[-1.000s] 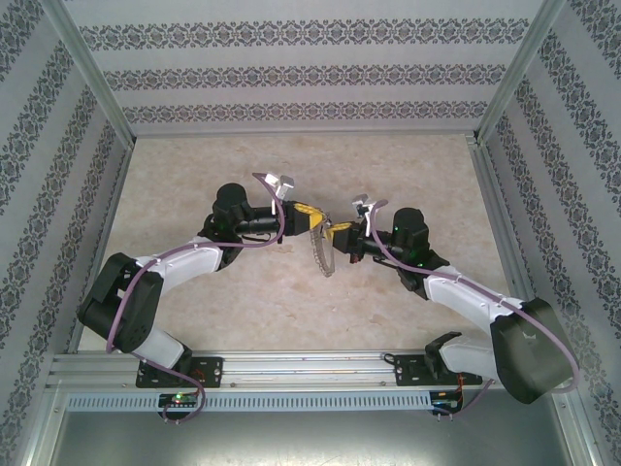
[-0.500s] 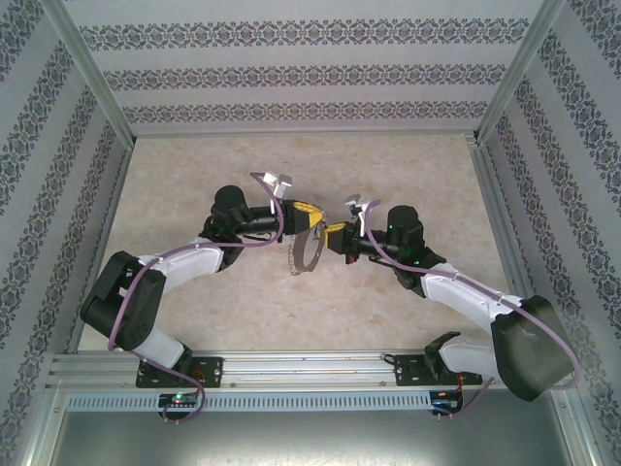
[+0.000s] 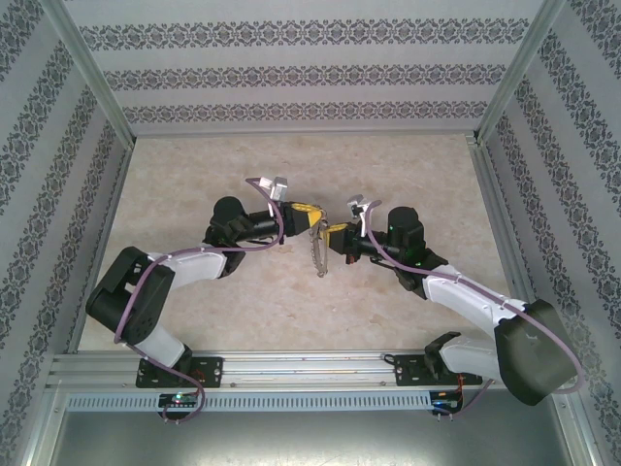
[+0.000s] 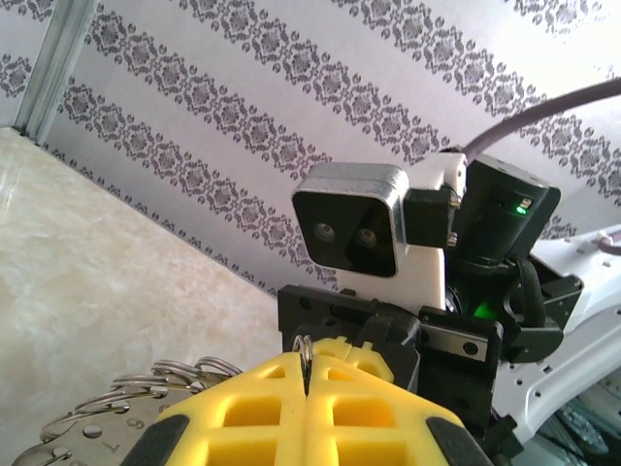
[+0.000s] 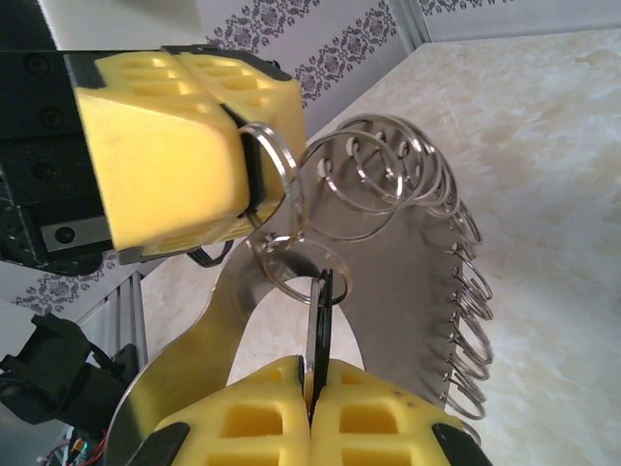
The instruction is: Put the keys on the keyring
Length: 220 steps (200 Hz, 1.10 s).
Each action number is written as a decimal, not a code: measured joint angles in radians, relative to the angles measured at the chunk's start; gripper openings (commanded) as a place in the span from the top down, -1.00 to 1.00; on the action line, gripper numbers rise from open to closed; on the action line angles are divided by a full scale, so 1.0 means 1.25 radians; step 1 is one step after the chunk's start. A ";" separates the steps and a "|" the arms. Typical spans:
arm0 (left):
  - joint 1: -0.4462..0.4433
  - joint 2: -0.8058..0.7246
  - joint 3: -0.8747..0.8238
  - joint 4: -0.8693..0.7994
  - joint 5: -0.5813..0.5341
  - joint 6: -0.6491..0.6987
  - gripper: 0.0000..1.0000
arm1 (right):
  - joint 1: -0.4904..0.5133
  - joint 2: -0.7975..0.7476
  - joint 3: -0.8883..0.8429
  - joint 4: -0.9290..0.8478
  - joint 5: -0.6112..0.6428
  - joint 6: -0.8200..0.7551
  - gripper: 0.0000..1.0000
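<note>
The keyring (image 5: 408, 282) is a curved grey metal band fringed with several small split rings (image 5: 466, 320). In the top view the keyring (image 3: 317, 254) hangs edge-on between the two arms above the table. My left gripper (image 4: 309, 374) is shut on one thin split ring (image 4: 306, 348) at the band's upper end; from the right wrist view its yellow fingers (image 5: 165, 146) pinch that ring (image 5: 277, 170). My right gripper (image 5: 310, 379) is shut on the key (image 5: 322, 311), seen edge-on, black and silver. The key's top sits at a small ring (image 5: 291, 262). Both grippers (image 3: 312, 219) (image 3: 333, 231) nearly touch.
The beige marbled table (image 3: 408, 165) stretches around the arms, boxed in by patterned walls (image 3: 301, 68) and aluminium frame posts (image 3: 97, 87). A metal rail (image 3: 310, 367) runs along the near edge. The right arm's wrist camera (image 4: 354, 228) faces my left gripper closely.
The hanging keyring swung left and then back toward the middle. The left wrist shifted slightly right and the grippers stay pressed close together, each still holding its piece.
</note>
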 measured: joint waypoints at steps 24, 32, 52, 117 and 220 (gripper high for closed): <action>0.000 0.029 -0.013 0.070 -0.018 -0.051 1.00 | 0.012 0.000 0.001 -0.001 0.011 0.003 1.00; -0.001 0.031 -0.018 0.085 -0.024 -0.062 1.00 | 0.018 0.000 0.002 -0.001 0.014 0.005 1.00; -0.006 0.031 -0.026 0.112 -0.042 -0.074 1.00 | 0.038 0.006 0.017 -0.002 0.020 0.005 1.00; -0.009 0.031 -0.038 0.139 -0.078 -0.080 1.00 | 0.068 0.062 0.066 -0.004 0.033 0.003 1.00; -0.026 0.031 -0.039 0.139 -0.087 -0.080 1.00 | -0.003 -0.164 0.001 -0.037 0.054 0.037 0.13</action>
